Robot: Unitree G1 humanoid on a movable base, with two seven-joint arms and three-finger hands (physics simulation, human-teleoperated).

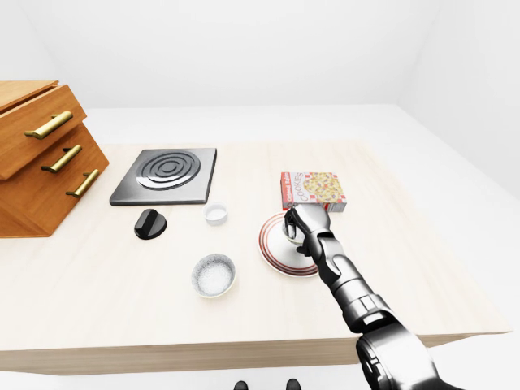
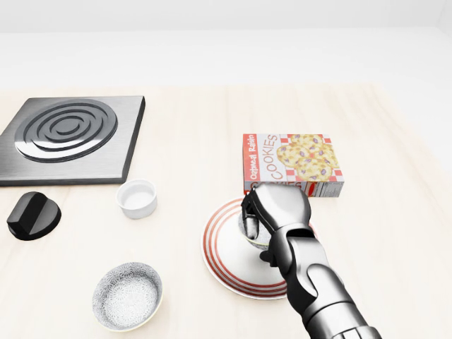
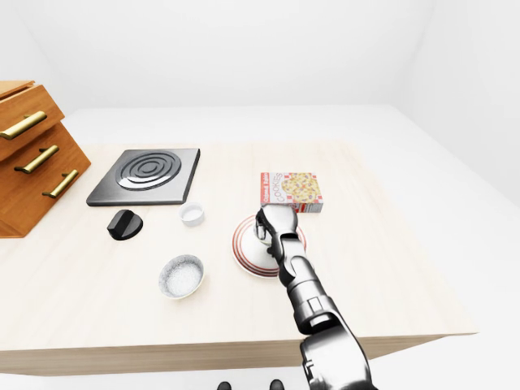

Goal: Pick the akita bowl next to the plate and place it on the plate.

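A white plate with red rings (image 2: 215, 248) lies low and right of centre in the head view. My right hand (image 2: 248, 223) hovers over its middle, fingers curled shut on the rim of a small pale akita bowl (image 2: 255, 239). The hand hides most of that bowl, so I cannot tell whether it touches the plate. The right forearm rises from the bottom edge of the view. My left hand is in no view.
A cookie box (image 2: 293, 164) lies just above the plate, close to my knuckles. A white ramekin (image 2: 136, 198), a grey speckled bowl (image 2: 127, 295), a black knob (image 2: 33, 215) and a stove plate (image 2: 67, 138) are to the left. A wooden drawer unit (image 1: 41, 162) stands at the far left.
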